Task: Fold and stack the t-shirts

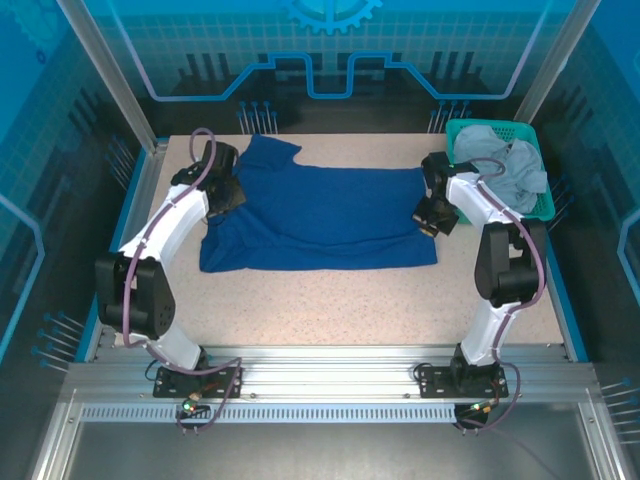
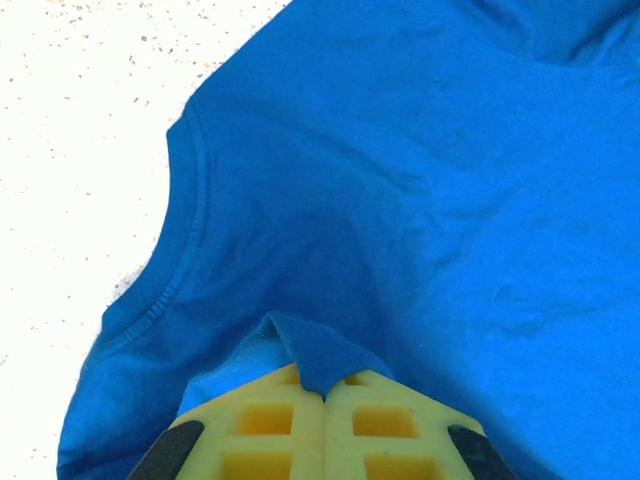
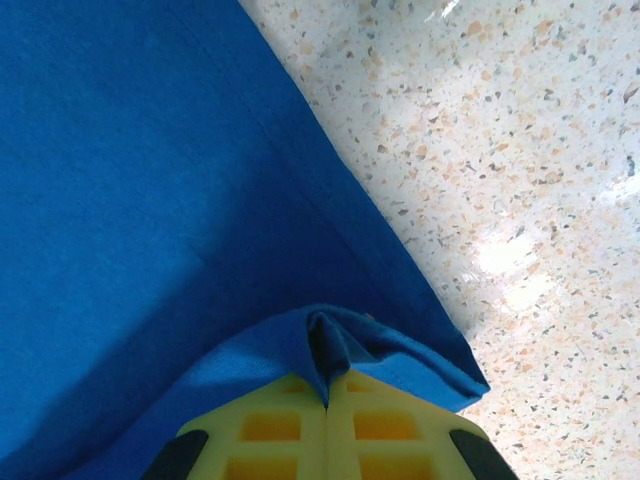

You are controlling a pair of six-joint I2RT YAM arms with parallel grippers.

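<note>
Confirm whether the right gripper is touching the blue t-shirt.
Touching. The right wrist view shows the right gripper shut on a fold of the blue t-shirt at its edge.

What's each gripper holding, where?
Both pinch the blue t-shirt: left gripper a fold at its left end, right gripper a fold at its hemmed right edge.

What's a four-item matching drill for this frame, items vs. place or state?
Items
1. blue t-shirt
2. grey t-shirt
3. left hand
4. basket

Place or state
A. at the far right corner of the table
B. heaped inside the basket
C. spread out across the middle of the table
D. shut on a pinch of blue cloth

Pairs: 1-C, 2-B, 3-D, 4-A
</note>
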